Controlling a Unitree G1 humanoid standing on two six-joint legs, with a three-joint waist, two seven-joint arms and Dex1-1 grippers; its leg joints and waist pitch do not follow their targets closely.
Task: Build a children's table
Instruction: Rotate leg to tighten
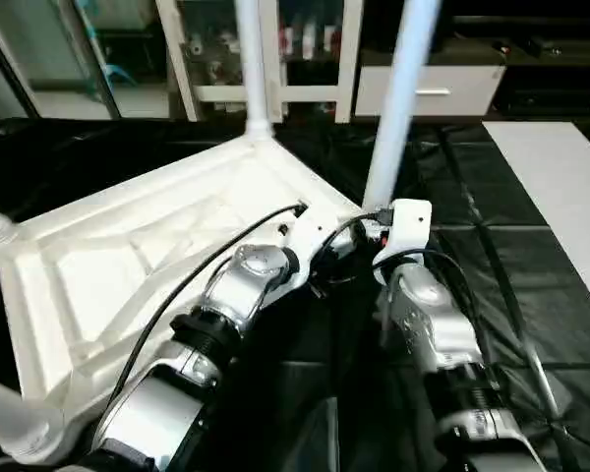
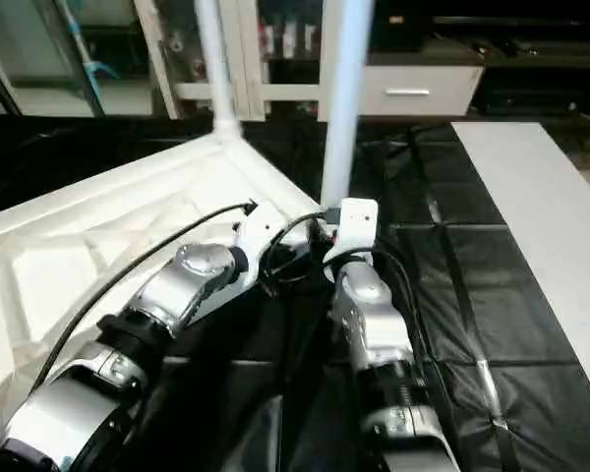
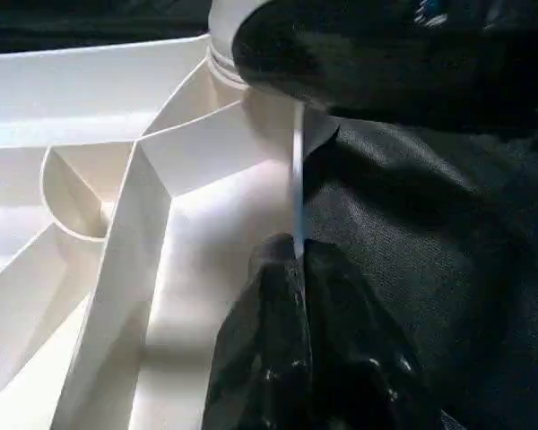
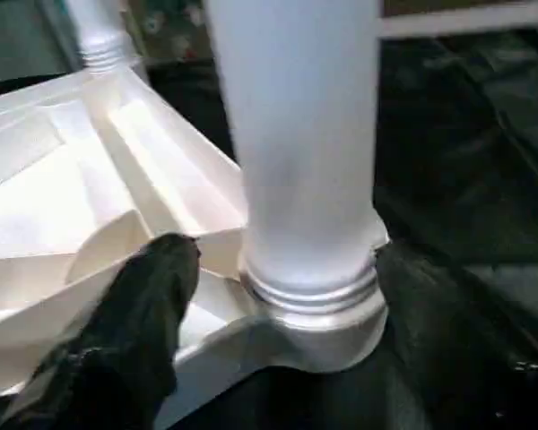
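I count four legs on one tabletop; my right gripper clasps the near leg, left gripper seemingly pinching its rim.

The big white rectangular tabletop looks like smooth moulded plastic, faintly glossy along its ribs. The long white round leg just ahead of the right gripper has the same satiny plastic sheen. Beneath, the black cover looks like creased plastic sheeting, slightly shiny. The silver forearms shine like polished metal.
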